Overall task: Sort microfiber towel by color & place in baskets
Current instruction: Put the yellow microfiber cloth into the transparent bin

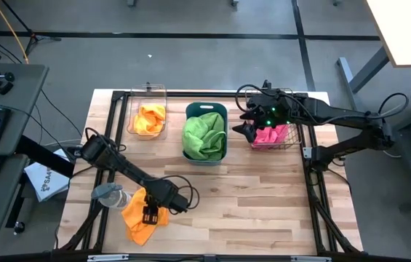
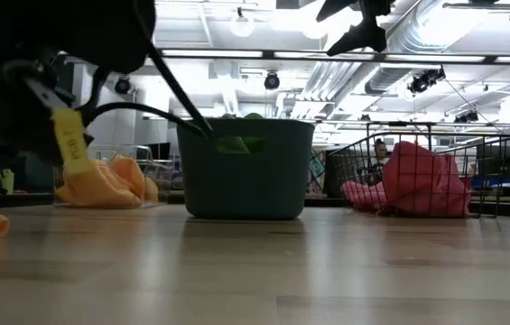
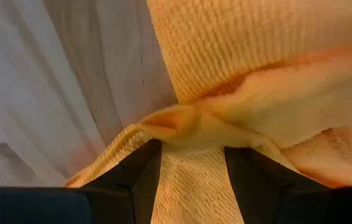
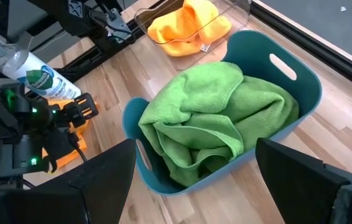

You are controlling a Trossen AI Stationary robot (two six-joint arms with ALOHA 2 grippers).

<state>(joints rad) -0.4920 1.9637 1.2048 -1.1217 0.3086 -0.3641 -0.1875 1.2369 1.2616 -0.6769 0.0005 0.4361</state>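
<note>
The orange towel (image 1: pixel 141 215) at the bench's (image 1: pixel 263 196) 7 o'clock lies between the open left gripper (image 1: pixel 149 214) fingers. The right gripper (image 1: pixel 247 122), spread wide and empty, is held at 1 o'clock, over the wire-mesh basket's (image 1: pixel 292 143) edge nearest the teal tub (image 1: pixel 205 110).

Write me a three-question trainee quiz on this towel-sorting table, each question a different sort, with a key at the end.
1. True or false: the teal tub holds pink towels.
2. Multiple choice: what is the left gripper down on? A) an orange towel at the table's near edge B) the spray bottle C) the wire basket
3. Fill in: the right gripper hangs open and empty between the teal tub and the ____ basket.

Key
1. False; the tub holds green towels. Pink towels lie in the wire basket.
2. A; the left wrist view shows the fingers astride a fold of orange cloth.
3. wire
</note>
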